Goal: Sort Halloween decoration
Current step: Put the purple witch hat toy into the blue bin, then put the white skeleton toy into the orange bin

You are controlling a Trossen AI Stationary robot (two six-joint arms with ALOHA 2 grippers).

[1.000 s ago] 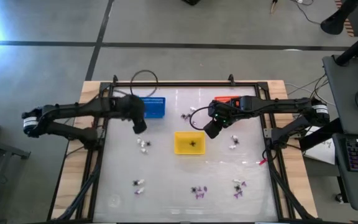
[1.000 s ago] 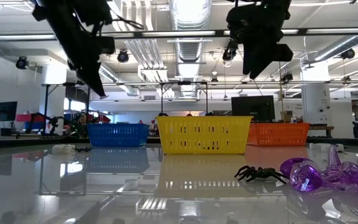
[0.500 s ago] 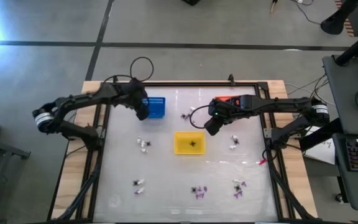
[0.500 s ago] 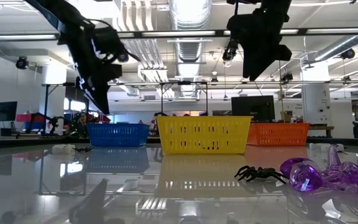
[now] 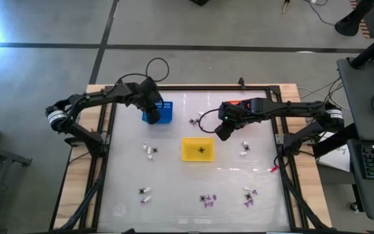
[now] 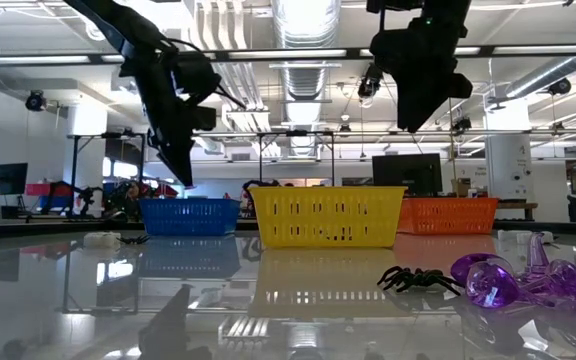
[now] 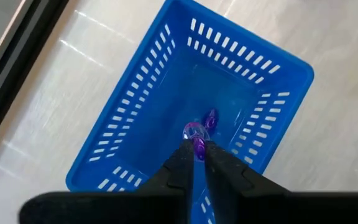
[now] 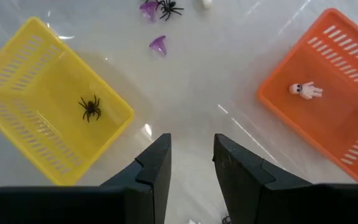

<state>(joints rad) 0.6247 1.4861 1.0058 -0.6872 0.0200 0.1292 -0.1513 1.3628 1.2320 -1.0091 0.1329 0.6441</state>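
Observation:
My left gripper hangs over the blue basket, shut on a small purple trinket. In the low view this gripper is just above the blue basket. My right gripper is open and holds nothing. It hovers between the yellow basket and the orange basket. A black spider lies on the yellow basket's floor. A white trinket lies in the orange one. Loose white, purple and black trinkets lie on the table. My left gripper pinches the purple trinket between its two fingertips, and the trinket's rounded end sticks out past them. The fingers point steeply down from above into the blue basket's opening. The trinket is lifted clear above the basket's floor.
More trinkets lie near the front edge, right of the yellow basket, and between the blue and orange baskets. A black frame borders the white table. In the low view a spider and purple pieces lie close by.
My left gripper has moved toward the table's far edge and a little down, from beside the blue basket to over its opening, carrying the purple trinket.

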